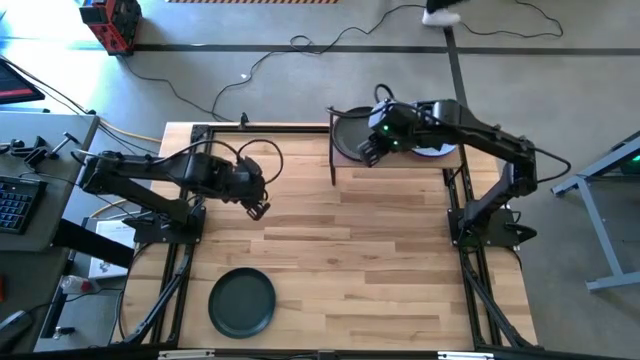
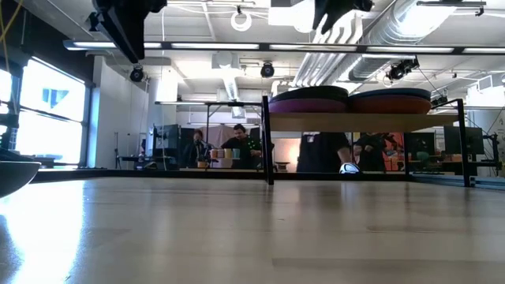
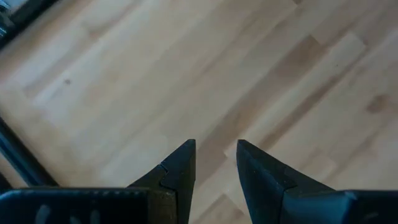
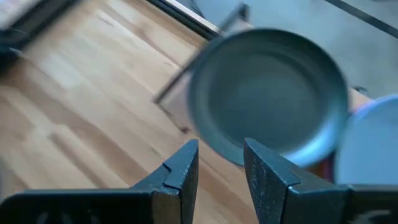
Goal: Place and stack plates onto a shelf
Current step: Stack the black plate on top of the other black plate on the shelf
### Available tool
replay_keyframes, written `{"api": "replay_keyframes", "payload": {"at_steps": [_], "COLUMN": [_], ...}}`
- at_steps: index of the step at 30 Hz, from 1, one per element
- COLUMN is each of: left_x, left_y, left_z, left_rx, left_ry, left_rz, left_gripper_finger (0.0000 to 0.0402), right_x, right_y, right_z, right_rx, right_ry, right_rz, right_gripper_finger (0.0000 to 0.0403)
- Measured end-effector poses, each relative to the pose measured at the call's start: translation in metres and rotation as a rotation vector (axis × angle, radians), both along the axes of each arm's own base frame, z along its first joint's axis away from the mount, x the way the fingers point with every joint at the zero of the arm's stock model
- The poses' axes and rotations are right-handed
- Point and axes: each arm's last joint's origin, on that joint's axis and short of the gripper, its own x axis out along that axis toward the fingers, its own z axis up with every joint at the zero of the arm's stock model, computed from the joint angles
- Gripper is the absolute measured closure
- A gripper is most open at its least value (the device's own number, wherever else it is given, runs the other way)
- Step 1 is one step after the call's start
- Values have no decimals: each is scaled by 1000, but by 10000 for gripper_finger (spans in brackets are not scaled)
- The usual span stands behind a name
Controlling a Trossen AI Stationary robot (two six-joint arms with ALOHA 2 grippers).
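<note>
Right arm covers much of shelf [image 1: 340,165] in high view: right stack of plates [image 1: 432,152] shows only as pale sliver under arm; plate count there cannot be told. Low view: shelf stacks [image 2: 309,100] seen edge-on, count unclear; dark plate [image 2: 14,174] left of shelf cut by picture edge; people [image 2: 237,143] behind shelf small, partly hidden. Right wrist view: dark plate on shelf [image 4: 267,93] blurred; pale plate [image 4: 373,149] beside it cut by edge.
</note>
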Motion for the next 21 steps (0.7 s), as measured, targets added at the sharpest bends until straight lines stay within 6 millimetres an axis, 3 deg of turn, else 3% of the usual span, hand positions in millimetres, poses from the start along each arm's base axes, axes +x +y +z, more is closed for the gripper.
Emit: {"api": "replay_keyframes", "payload": {"at_steps": [10,21], "left_x": [5,28], "left_y": [-47,-100], "left_z": [-12,-58], "left_rx": [-134,-101], "left_ry": [13,205], "left_rz": [-15,-100], "left_gripper_finger": [296,296], "right_x": [-5,-1], "right_y": [-8,8], "right_z": [-15,-14], "right_rx": [92,70], "right_ry": [109,124], "right_rz": [72,159], "right_gripper_finger": [295,295]}}
